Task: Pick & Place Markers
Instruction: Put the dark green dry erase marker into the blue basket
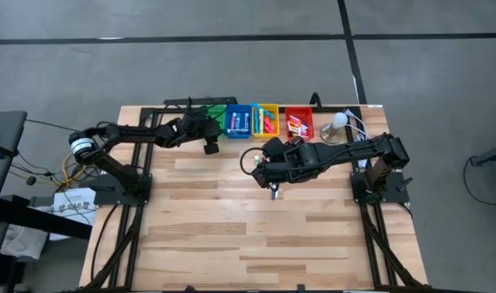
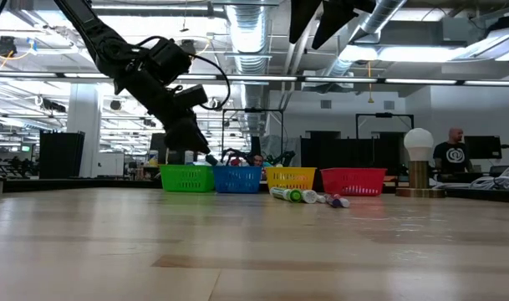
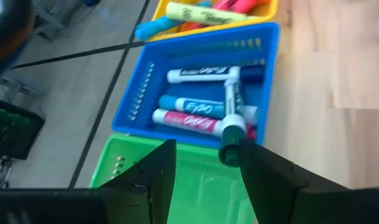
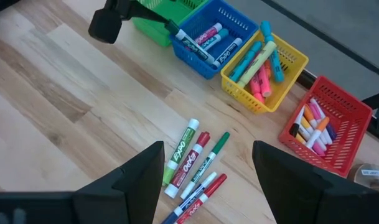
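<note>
Hovering over the green bin point(image 3: 195, 180), the left gripper point(image 3: 205, 165) has its fingers apart beside a green-capped marker's cap end, the white barrel sticking out ahead over the blue bin point(image 3: 133, 99). Farther out, the right gripper point(image 4: 208, 171) is hanging with fingers spread and empty, a loose cluster of markers point(image 4: 195, 165) lying on the table point(image 4: 65, 99) just below and ahead of it. These pens are looking light, stiff and smooth, so I'd judge a mid-barrel pinch safer than a cap-end hold, which could slip or swivel. The green bin's contents are mostly hidden behind the fingers, and the cluster's near ends are cut off.
</note>
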{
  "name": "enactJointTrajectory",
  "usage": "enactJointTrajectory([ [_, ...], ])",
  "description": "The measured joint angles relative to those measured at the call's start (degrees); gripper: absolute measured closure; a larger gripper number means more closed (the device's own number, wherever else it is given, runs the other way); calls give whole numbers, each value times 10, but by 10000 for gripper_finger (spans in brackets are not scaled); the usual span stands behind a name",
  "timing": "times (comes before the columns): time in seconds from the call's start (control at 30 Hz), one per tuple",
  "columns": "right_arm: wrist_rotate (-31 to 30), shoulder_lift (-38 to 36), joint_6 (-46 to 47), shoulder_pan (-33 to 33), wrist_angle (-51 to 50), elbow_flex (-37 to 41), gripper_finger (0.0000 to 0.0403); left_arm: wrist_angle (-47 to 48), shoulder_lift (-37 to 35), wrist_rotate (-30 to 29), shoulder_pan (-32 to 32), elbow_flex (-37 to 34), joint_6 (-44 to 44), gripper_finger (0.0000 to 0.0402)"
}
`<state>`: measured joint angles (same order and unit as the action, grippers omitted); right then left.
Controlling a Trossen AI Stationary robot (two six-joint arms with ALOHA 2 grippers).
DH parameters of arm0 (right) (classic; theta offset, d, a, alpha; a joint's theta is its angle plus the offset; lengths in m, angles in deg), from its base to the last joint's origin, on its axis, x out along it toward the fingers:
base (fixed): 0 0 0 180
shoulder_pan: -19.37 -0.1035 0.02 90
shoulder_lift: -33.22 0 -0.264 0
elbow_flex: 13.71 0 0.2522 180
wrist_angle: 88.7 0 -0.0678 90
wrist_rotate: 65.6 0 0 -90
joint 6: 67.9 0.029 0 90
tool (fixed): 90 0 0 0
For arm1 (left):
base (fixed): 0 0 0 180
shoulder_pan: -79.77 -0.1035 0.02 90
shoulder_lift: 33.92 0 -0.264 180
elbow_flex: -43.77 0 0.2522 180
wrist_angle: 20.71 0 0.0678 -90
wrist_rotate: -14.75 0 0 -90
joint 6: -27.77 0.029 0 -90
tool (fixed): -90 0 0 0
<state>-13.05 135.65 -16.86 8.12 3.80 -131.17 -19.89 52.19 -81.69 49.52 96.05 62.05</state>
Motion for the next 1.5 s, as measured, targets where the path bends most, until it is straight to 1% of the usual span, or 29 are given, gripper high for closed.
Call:
enactJointTrajectory([
  [0.1,0,0,0,0,0,0,168,2,0,0,17,0,0,229],
  [0.23,0,0,0,0,0,0,168,29,-1,0,38,0,0,229],
  [0.3,0,0,0,0,0,0,168,44,-2,-9,44,0,0,229],
  [0.57,0,0,-1,2,0,0,168,48,-2,-16,36,-1,0,229],
  [0.67,-1,0,-4,5,0,0,168,47,4,3,27,-1,12,229],
  [0.77,-2,0,-5,5,0,0,168,44,19,8,25,-1,34,229],
  [1.0,-2,0,-5,5,-2,0,168,9,44,2,25,-1,75,229],
  [1.37,-1,0,-5,8,-2,0,168,-29,44,0,25,-1,75,229],
  [1.5,-1,0,-6,13,-3,0,168,-56,44,0,25,-1,74,229],
])
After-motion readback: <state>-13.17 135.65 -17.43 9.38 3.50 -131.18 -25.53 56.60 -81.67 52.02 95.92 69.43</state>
